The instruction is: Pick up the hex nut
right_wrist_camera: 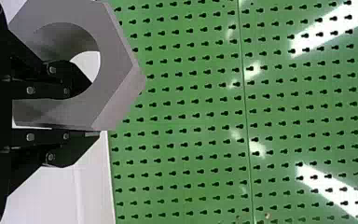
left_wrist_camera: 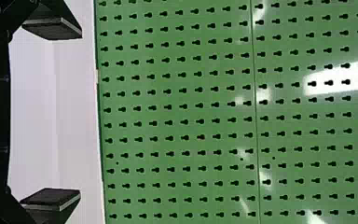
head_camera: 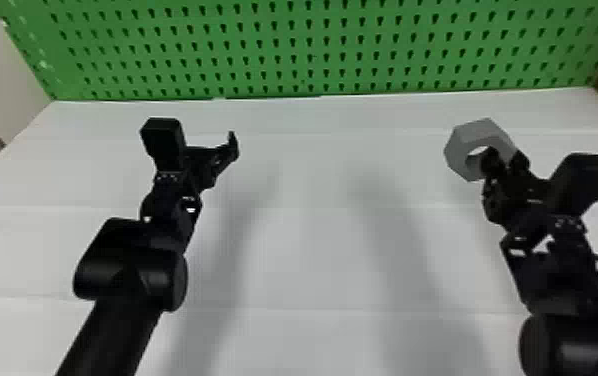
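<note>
I had my left gripper (head_camera: 223, 157) over the white tabletop (head_camera: 313, 225), fingers spread wide. My right gripper (head_camera: 504, 160) pinched the hex nut (head_camera: 478, 131) by its ring above that tabletop, one finger through the hole. Beyond stood the green pegboard (head_camera: 323, 46).

A broad, flat white counter (head_camera: 313, 260) stretches across the head view, with a straight back edge. Thin, pale lines (head_camera: 353, 311) cross it from side to side, and long, soft-edged grey shadows (head_camera: 413, 250) fall over its surface.
</note>
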`<state>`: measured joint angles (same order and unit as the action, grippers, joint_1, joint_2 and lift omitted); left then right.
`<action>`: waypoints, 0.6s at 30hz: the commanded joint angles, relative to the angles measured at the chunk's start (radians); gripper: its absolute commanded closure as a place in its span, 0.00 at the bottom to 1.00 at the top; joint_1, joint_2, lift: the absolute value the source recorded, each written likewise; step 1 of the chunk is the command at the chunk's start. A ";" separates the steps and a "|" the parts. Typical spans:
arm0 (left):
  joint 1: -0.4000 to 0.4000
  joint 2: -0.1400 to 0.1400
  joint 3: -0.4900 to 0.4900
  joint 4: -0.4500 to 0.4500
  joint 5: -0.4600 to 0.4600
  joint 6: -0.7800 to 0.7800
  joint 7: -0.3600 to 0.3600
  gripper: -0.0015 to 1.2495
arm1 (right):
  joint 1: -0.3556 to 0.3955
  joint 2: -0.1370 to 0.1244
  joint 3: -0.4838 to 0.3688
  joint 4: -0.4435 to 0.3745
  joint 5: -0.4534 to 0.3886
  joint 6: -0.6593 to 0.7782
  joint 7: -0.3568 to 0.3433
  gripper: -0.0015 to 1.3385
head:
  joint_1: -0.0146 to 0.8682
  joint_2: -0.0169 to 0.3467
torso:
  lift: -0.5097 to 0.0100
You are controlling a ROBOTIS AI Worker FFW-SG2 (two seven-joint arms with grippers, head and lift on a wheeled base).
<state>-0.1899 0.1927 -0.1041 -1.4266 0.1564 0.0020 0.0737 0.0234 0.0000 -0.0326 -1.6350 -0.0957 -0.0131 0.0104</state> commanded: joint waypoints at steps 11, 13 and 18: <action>0.004 -0.004 0.001 0.000 0.000 -0.004 0.000 0.07 | 0.006 0.001 0.008 0.004 0.002 -0.008 -0.006 0.80 | 0.91 0.46 | 0.81; 0.004 -0.004 0.000 0.000 0.000 -0.004 0.000 0.07 | 0.006 0.001 0.010 0.004 0.002 -0.008 -0.006 0.80 | 0.91 0.46 | 0.81; 0.004 -0.004 0.000 0.000 0.000 -0.004 0.000 0.07 | 0.006 0.001 0.013 0.004 0.005 -0.008 -0.007 0.80 | 0.91 0.46 | 0.81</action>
<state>-0.1856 0.1887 -0.1040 -1.4266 0.1565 -0.0015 0.0736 0.0288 0.0000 -0.0229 -1.6306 -0.0928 -0.0215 0.0031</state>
